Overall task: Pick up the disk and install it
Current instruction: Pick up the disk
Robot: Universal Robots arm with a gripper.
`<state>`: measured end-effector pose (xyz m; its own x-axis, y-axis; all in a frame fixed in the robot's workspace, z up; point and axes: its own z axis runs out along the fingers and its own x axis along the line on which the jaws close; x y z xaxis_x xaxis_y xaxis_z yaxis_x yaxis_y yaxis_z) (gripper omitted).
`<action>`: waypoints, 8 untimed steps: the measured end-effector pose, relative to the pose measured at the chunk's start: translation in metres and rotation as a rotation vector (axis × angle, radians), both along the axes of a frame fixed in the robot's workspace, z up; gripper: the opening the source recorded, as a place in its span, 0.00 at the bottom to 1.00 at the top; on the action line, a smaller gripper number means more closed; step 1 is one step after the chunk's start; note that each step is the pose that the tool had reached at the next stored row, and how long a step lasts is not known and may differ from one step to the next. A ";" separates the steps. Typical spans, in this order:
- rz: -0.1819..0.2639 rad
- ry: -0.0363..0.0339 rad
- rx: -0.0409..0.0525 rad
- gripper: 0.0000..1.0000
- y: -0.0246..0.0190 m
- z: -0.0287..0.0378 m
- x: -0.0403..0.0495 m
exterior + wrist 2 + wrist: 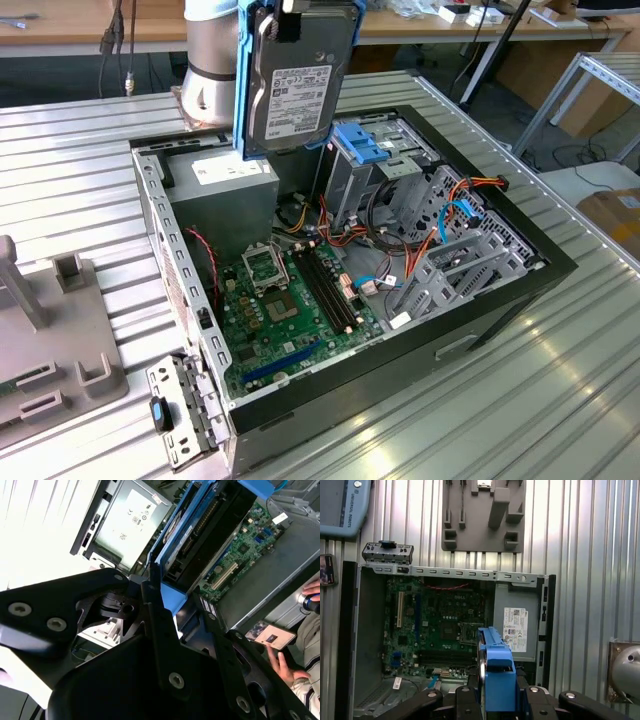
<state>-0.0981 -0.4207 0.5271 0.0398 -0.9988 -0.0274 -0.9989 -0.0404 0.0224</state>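
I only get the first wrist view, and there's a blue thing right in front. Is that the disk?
Observer: Yes. In the exterior view the disk stands upright in its blue carrier frame, white label facing that camera.
Operator: Is it in the computer yet?
Observer: No. It hangs in the air above the open computer case, higher than the drive cage.
Operator: Anybody nearby?
Observer: In the second wrist view, a person's hand is beside the case.
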 end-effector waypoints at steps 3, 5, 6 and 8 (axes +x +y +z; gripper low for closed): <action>0.000 0.0000 0.0000 0.36 0.0000 0.0000 0.0001; 0.000 0.0000 0.0000 0.36 0.0000 0.0000 0.0001; 0.000 0.0000 0.0000 0.36 -0.0001 0.0000 0.0002; 0.000 0.0000 0.0001 0.36 -0.0031 -0.0001 0.0001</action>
